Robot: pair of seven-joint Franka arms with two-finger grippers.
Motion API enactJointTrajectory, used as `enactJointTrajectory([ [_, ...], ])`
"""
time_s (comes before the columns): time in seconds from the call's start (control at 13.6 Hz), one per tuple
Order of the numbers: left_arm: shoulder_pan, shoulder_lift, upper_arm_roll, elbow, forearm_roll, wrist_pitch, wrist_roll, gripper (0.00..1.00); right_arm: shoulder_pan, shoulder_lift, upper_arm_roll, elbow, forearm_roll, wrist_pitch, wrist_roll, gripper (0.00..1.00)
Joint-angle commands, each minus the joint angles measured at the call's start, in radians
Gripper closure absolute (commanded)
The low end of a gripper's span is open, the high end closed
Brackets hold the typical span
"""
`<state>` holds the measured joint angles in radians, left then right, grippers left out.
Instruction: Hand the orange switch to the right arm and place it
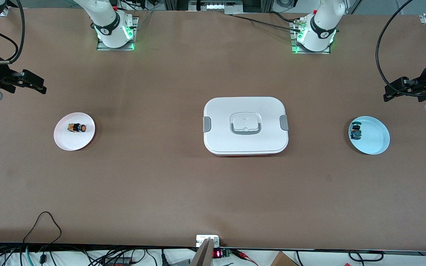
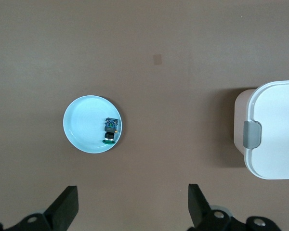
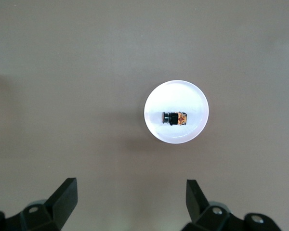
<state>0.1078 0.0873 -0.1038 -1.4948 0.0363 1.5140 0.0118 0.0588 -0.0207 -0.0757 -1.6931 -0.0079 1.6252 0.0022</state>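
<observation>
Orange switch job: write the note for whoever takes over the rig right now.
Left pincer: open, holding nothing, up at the left arm's end of the table.
Right pincer: open, holding nothing, up at the right arm's end.
Orange switch: lying on its side on the white plate toward the right arm's end.
Done: nothing; the switch is untouched.
Left: pick-up, handover between arms, placing.

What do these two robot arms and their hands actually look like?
Both arms are glossy white with dark bands at the joints, bolted to metal plates that glow green at the base. Black cables loop beside each. The left hand and the right hand are both black, angular two-finger claws on a silver wrist cylinder; in the wrist views the fingers look like dark wedges with round screw holes.
</observation>
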Motion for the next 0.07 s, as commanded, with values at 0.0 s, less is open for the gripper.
enactJointTrajectory([
  [0.0,0.009,-0.014,-0.005,-0.007,0.002,0.005,0.020,0.00,0.001,-0.007,0.005,0.018,-0.006,-0.005,0.015,0.00],
])
